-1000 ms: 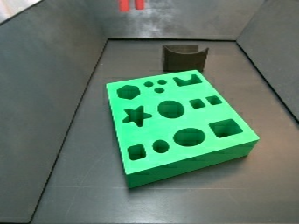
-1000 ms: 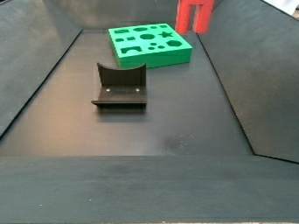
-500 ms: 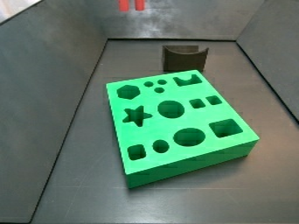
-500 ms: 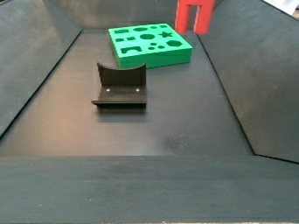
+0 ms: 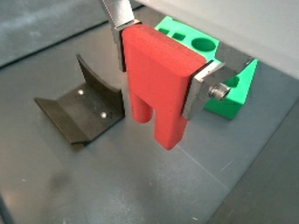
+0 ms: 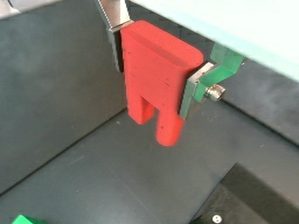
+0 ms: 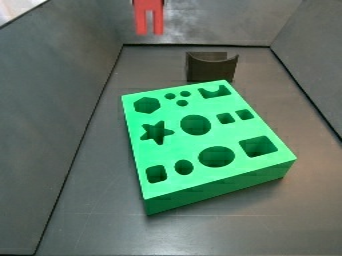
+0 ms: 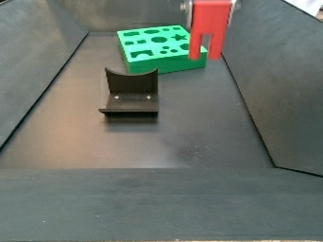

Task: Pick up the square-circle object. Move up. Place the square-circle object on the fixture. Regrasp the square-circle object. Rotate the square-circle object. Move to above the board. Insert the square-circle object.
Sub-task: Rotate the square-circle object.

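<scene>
My gripper [image 5: 160, 70] is shut on the square-circle object [image 5: 158, 79], a red block held upright between the silver fingers [image 5: 197, 90], its notched end with two prongs pointing down. Both wrist views show this grip, the gripper [image 6: 156, 70] clamping the red block [image 6: 158, 74] at its sides. In both side views the block [image 7: 148, 17] [image 8: 209, 28] hangs in the air, clear of the floor. The dark fixture [image 8: 128, 93] [image 5: 82, 109] stands on the floor below and to one side. The green board [image 7: 201, 140] [image 8: 158, 47] lies apart from it.
Dark sloped walls [image 7: 80, 110] close in the floor on both sides. The fixture [image 7: 211, 65] stands just beyond the board's far edge in a side view. A corner of the board [image 5: 228, 92] shows behind the held block in a wrist view.
The red block has come down in the gripper; more of it shows in both side views than before. Board and fixture have not moved.
</scene>
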Robot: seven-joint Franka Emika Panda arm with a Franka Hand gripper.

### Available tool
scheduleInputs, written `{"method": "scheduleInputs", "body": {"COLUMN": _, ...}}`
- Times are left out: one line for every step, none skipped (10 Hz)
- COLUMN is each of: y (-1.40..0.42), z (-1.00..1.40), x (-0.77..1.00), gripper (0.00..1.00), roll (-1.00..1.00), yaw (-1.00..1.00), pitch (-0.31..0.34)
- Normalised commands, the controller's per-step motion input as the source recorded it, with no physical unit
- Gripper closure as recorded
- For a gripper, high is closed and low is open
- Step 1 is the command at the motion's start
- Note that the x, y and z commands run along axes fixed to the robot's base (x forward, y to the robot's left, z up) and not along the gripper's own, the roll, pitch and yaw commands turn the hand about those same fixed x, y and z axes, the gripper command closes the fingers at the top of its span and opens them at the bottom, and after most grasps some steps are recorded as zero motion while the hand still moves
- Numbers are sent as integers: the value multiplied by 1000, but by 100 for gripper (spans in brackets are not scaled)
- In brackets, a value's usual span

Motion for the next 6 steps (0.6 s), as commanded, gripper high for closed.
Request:
{"method": "scheduleInputs", "body": {"y": 18, "z": -1000, "x": 7, "gripper": 100, "roll": -191, "yaw": -50, "pitch": -62}}
{"method": "scheduleInputs", "body": {"y": 21, "z": -1000, "x": 11, "gripper": 100, "roll": -185, "yaw": -49, "pitch": -64}}
{"method": "scheduleInputs", "body": {"y": 25, "z": -1000, "x": 13, "gripper": 100, "roll": -181, "yaw": -49, "pitch": -59}}
{"method": "scheduleInputs", "body": {"y": 35, "z": -1000, "x": 15, "gripper": 100, "roll": -171, "yaw": -49, "pitch": -54}}
{"method": "scheduleInputs", "body": {"y": 40, "z": -1000, "x": 16, "gripper": 100, "roll": -166, "yaw": -49, "pitch": -54}}
{"method": "scheduleInputs", "body": {"y": 50, "z": -1000, "x": 15, "gripper": 100, "roll": -157, "yaw": -50, "pitch": -53}}
